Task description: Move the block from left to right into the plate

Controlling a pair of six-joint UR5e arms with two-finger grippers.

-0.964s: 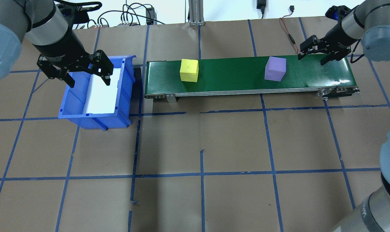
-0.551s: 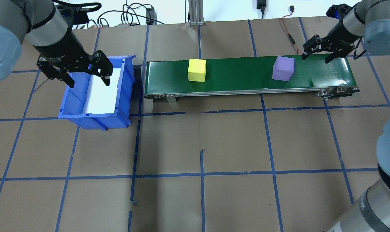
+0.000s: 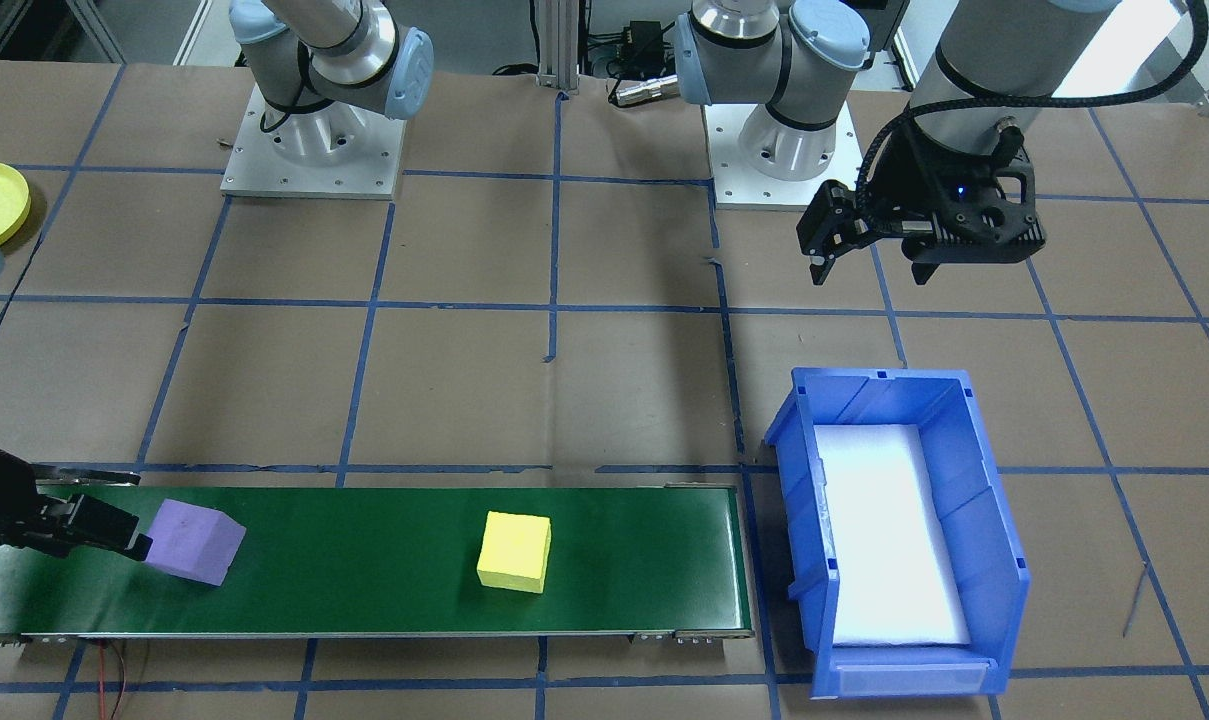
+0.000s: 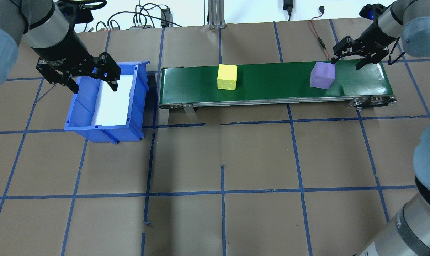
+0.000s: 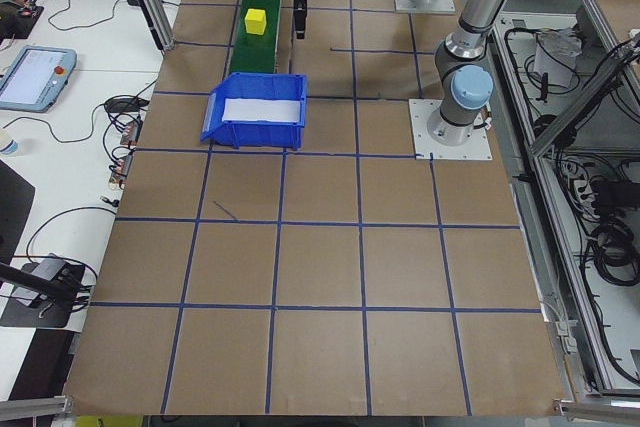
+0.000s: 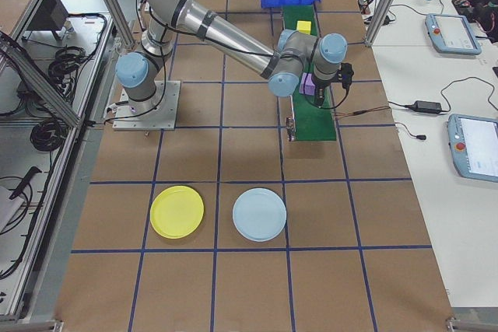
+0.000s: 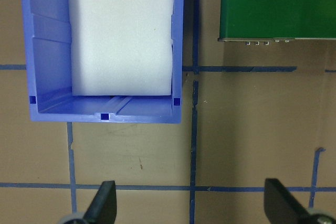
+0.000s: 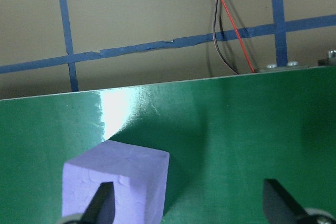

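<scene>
The right gripper (image 4: 350, 57) hangs with its jaws wide apart over the far right end of the belt (image 4: 271, 85), holding nothing. In the right wrist view one fingertip (image 8: 103, 203) overlaps the top of the purple block (image 8: 118, 184) while the other (image 8: 278, 203) stands over bare green belt, so the block is not centred between them; whether the finger touches it I cannot tell. In the front view the gripper (image 3: 84, 530) sits just beside the purple block (image 3: 196, 541), at the block's end-of-belt side.

The purple block (image 4: 322, 75) rests on the belt, turned slightly askew to its edges. The yellow block (image 4: 227, 76) sits on the same belt near the middle, well apart from the purple one.

The left gripper (image 4: 90, 76) is spread wide and empty above the blue bin (image 4: 81, 113), which stands just off the belt's left end and has a white pad (image 4: 113, 103) in its bottom.

The yellow plate (image 6: 177, 211) lies on the table (image 4: 222, 160) on the robot's right side, well apart from the belt, with a pale blue plate (image 6: 260, 214) just beside it. No block is in it.
</scene>
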